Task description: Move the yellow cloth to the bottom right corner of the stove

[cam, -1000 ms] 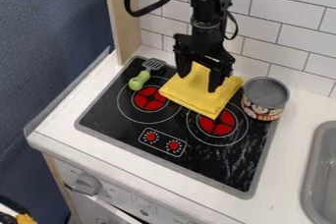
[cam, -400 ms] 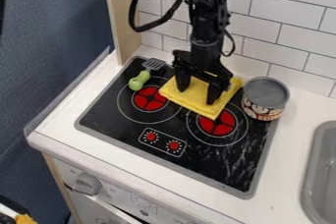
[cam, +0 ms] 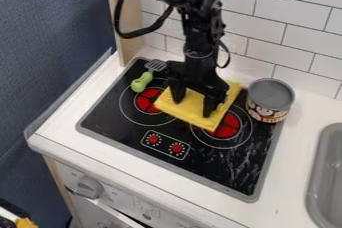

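Along the far side, a white tiled wall is seen behind the white counter, w/ a blue panel at L. Into the counter is set a black stove, its edge framed in grey. From the far edge, the black arm is angled down over the stove. At R, part of a grey sink is shown. On the far half of the stove, the yellow cloth is laid, w/ parts of both red burners covered (L & R alike). Over it the gripper is held low, its fingers spread apart, tips down at the cloth. By the stove's far R edge, a closed can is placed, nr the cloth. Nr the far L corner, a green-handled spatula is laid.
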Available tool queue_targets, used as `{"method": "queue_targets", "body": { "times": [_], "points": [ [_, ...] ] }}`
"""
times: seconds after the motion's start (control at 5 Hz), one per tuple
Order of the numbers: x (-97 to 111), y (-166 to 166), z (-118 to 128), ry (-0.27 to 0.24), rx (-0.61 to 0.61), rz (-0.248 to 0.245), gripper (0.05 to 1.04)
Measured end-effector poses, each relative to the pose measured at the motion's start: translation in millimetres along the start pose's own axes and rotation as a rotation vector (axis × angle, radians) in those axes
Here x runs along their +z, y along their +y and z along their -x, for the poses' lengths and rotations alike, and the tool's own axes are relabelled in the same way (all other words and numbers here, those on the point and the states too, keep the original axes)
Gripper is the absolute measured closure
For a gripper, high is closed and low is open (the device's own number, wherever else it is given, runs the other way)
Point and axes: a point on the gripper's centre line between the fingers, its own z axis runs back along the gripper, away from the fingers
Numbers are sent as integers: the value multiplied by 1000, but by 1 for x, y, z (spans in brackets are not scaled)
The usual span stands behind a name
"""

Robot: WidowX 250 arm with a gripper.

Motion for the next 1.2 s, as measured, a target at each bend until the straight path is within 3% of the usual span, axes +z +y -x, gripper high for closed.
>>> {"method": "queue_targets", "body": {
  "times": [0.6,1.2],
  "points": [
    [2,-8,47,38,33,-1,85],
    [0,-67,52,32,-63,75,85]
  ]
}}
